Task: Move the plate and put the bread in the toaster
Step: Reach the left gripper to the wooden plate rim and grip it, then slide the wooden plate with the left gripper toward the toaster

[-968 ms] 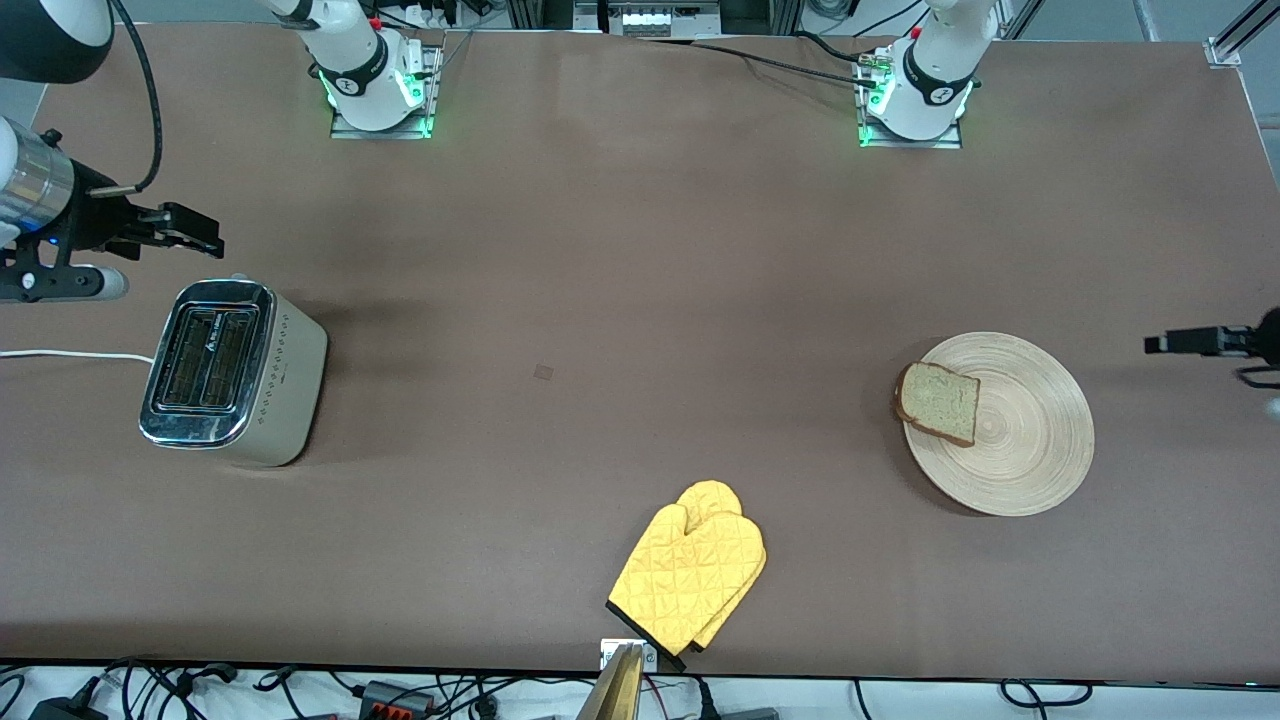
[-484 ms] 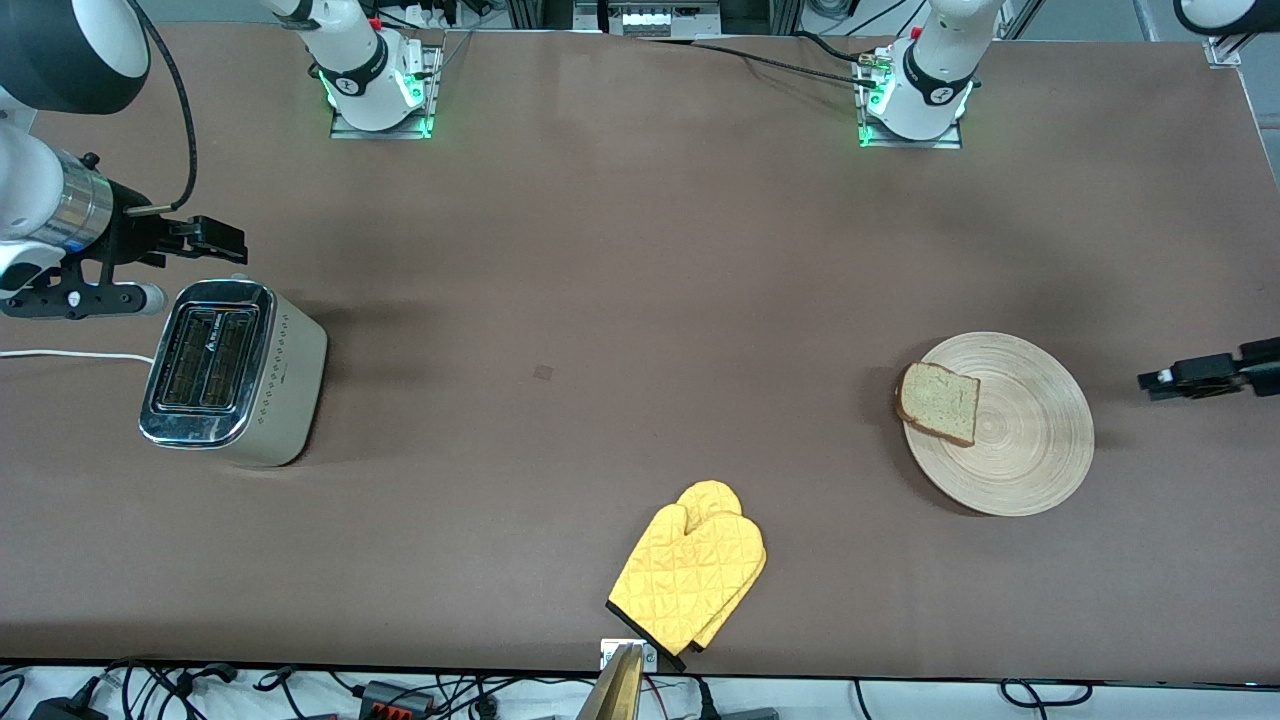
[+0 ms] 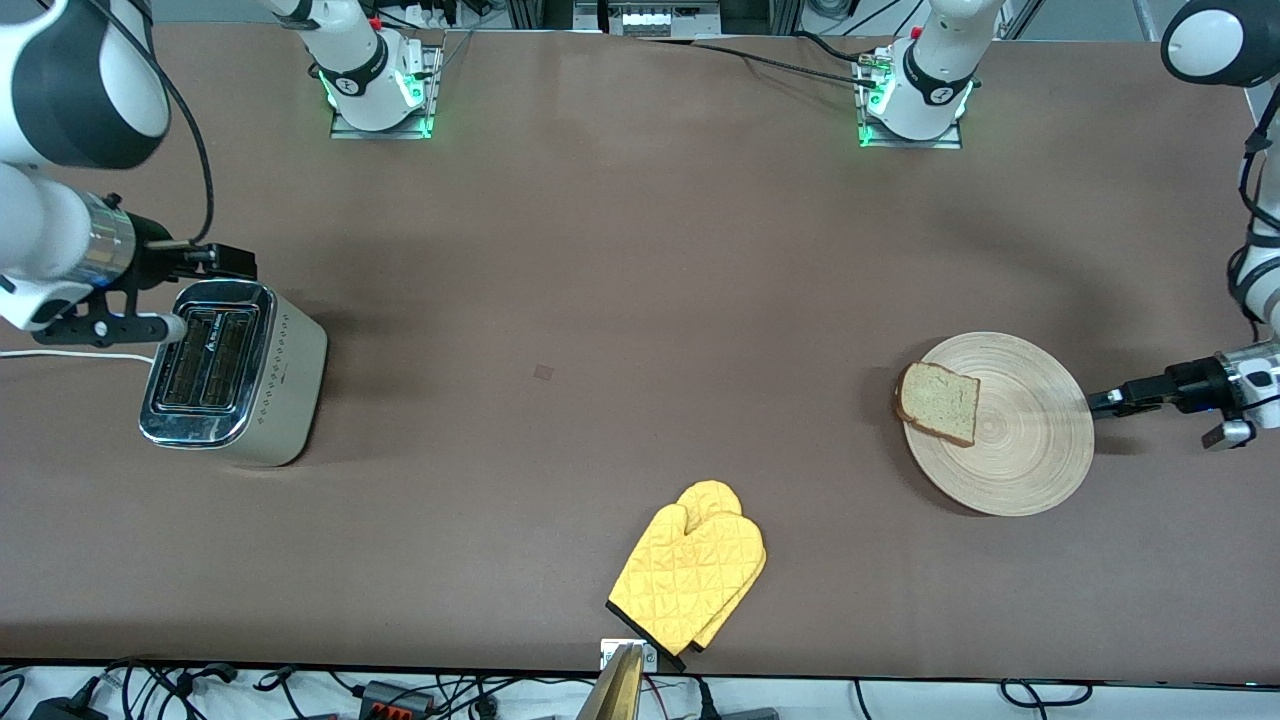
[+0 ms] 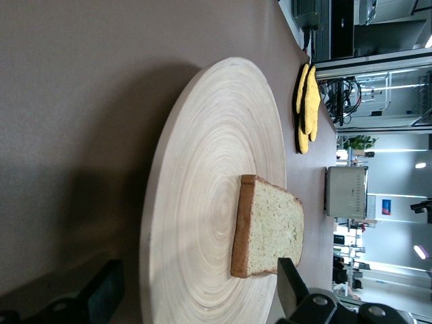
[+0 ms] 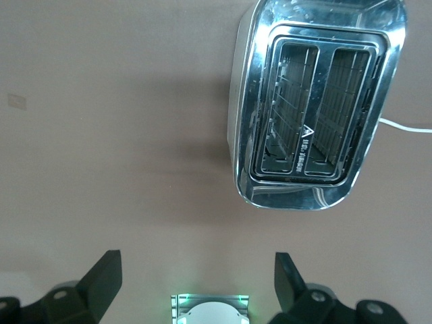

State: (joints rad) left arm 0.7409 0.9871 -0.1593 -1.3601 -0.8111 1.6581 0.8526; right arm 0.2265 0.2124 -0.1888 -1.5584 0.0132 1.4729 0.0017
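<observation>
1. Left gripper (image 3: 1100,403): jaws spread, empty, at the wooden plate (image 3: 1030,450) rim.
2. Bread slice (image 3: 938,401): lies on the plate's edge nearest the toaster (image 3: 235,372).
3. Right gripper (image 3: 235,262): jaws spread, empty, above the toaster.

Toaster cord (image 3: 70,355) cut by frame edge; bread (image 3: 938,402) possibly hides plate (image 3: 1030,450) rim.
</observation>
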